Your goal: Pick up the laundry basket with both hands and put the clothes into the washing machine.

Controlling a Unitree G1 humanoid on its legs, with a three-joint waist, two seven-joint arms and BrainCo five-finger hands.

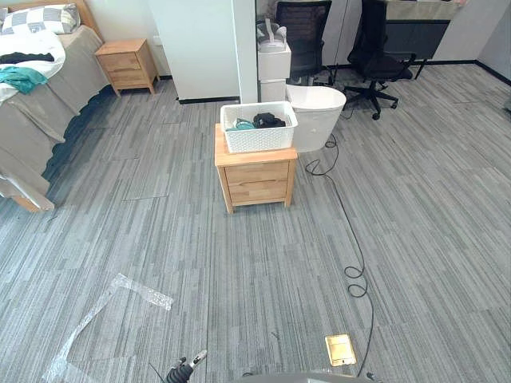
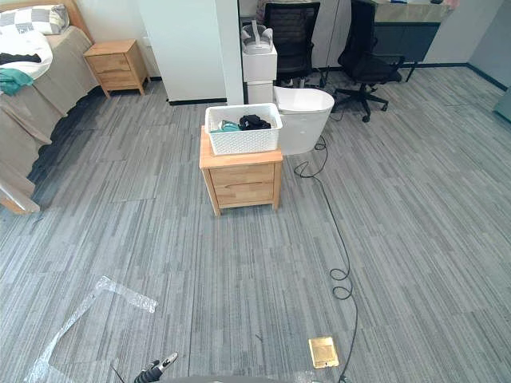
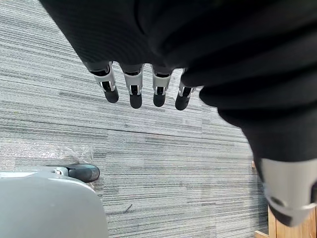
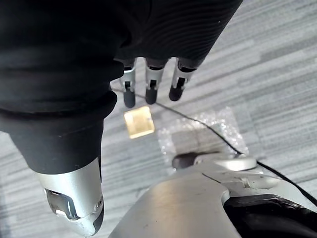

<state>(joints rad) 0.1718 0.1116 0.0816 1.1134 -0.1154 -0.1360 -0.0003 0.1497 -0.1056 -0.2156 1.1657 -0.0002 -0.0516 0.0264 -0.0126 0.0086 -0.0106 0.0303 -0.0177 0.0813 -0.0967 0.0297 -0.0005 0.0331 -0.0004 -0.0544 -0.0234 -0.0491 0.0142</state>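
Laundry basket (image 1: 258, 128) first: we see it at 12 o'clock, well apart from us, standing on a small nightstand (image 1: 256, 179). It is white plastic with a fine lattice wall, a smooth rolled rim and rounded corners, and it sits square and upright on the wooden top. Inside it lie the clothes, a crumpled black piece (image 1: 269, 120) toward 3 o'clock and a teal piece (image 1: 242, 124) toward 9 o'clock, both below the rim. The nightstand is pale wood, boxy, with two drawer fronts and short legs.

Just beside the basket, at its 2 o'clock, stands the washing machine (image 1: 315, 116), a smooth white tub with a rounded top. The floor (image 1: 160, 223) is grey carpet in narrow streaked planks. On it a strip of crinkled clear plastic film (image 1: 120, 299) lies at 8 o'clock and a shiny brass floor plate (image 1: 340, 349) at 5 o'clock. A bed (image 1: 48, 80) with a drab cover fills 10 o'clock, a second wooden nightstand (image 1: 126, 65) stands beside it, and black office chairs (image 1: 375, 48) stand at 1 o'clock.

Our left hand (image 3: 133, 94) hangs over bare carpet, its fingers straight and spread loosely, holding nothing. Our right hand (image 4: 151, 91) hangs above the brass plate, its fingers likewise straight and empty. Both are far from the basket.
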